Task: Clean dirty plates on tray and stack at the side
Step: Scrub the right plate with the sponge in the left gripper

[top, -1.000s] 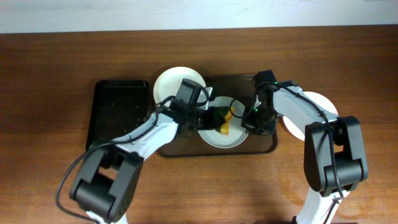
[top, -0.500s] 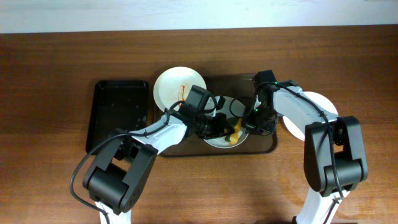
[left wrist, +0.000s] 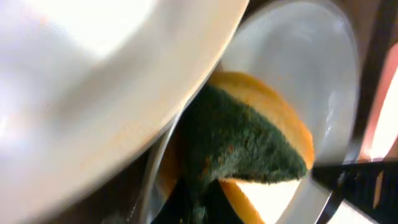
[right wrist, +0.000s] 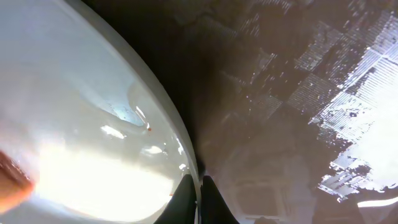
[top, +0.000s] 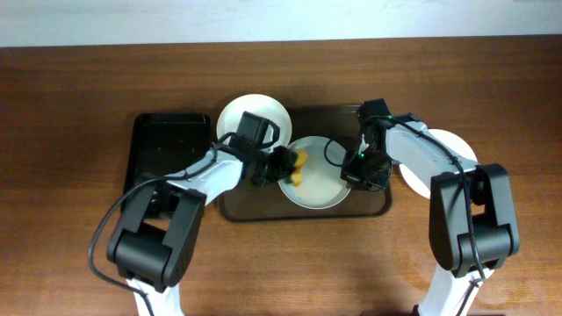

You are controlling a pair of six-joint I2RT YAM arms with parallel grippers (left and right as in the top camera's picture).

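Plate [top: 318, 183] lay face up in the middle of the tray [top: 373, 209]. It was round, so it had no long axis, and whether it sat quite flat could not be told. The tray's long side ran left to right across the worktop [top: 79, 96].

Left tool [top: 283, 166] was pinching a sponge [top: 297, 168] at the plate's left edge, with the green scouring face [left wrist: 249, 146] showing over the yellow. Right tool [top: 356, 173] was pressed together on the plate's right rim [right wrist: 180, 146]. A red speck [right wrist: 149, 128] sat just inside that rim.

Judgement: wiping in progress. To do it well:
- Hold the rim grip firm.
- Sweep the sponge flat across the centre.
- Finish toward the speck near the right tool.

Second plate [top: 250, 116] overlapped the tray's far left corner, and a third plate [top: 455, 151] sat on the worktop to the right.
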